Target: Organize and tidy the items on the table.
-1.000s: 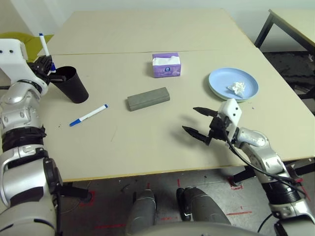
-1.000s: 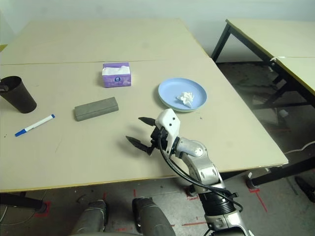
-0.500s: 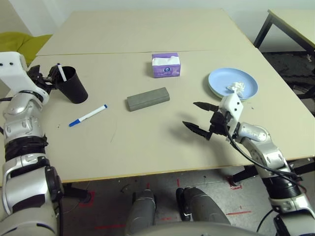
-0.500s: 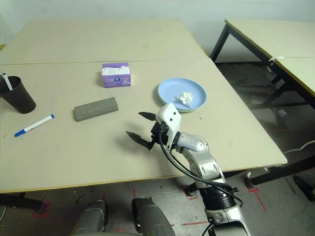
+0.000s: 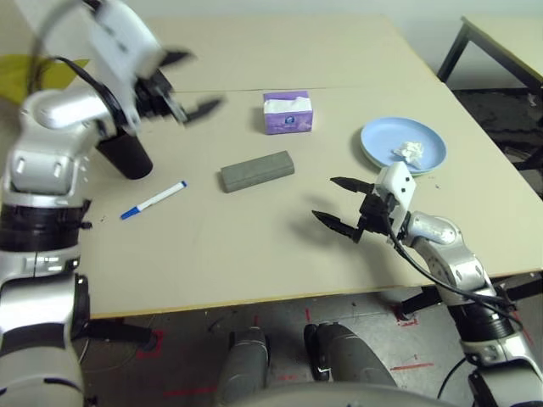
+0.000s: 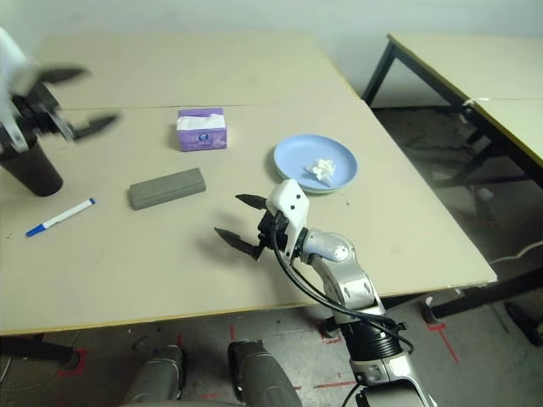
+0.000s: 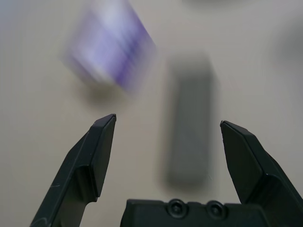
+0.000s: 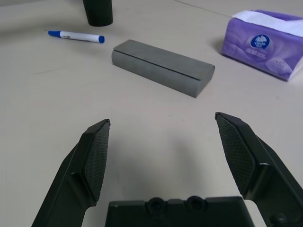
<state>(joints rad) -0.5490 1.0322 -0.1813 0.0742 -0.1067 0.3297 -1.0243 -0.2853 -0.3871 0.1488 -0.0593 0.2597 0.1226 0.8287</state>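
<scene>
- The items are seen spread over the beige worktop [image 5: 254, 246]: a grey glasses case [image 5: 257, 170] lies near the middle, flat and slightly angled.
- A white marker with a blue cap [image 5: 153, 200] is found lying on the surface to the left of the case, well apart from it.
- A black cup [image 5: 125, 154] stands upright at the left side, partly covered in the head views by the left arm.
- A light-blue plate [image 5: 403, 144] is set toward the right side, and a crumpled white tissue [image 5: 409, 151] is carried on it.
- A purple tissue box [image 5: 286, 112] is placed beyond the case, toward the far half of the worktop.
- The left gripper [image 5: 192, 83] is caught blurred above the worktop, beside the cup's top, aimed toward the tissue box; its jaws are spread wide and nothing is held between them.
- In the left wrist view, the blurred case [image 7: 189, 137] and the tissue box [image 7: 111, 49] are framed past the parted fingers [image 7: 97, 151].
- The right gripper [image 5: 341, 203] is held low over the bare surface in front of the plate, jaws likewise wide apart and empty.
- From the right wrist view, the case [image 8: 163, 65], the marker [image 8: 75, 36] and the tissue box [image 8: 265, 42] are all seen ahead of that gripper.
</scene>
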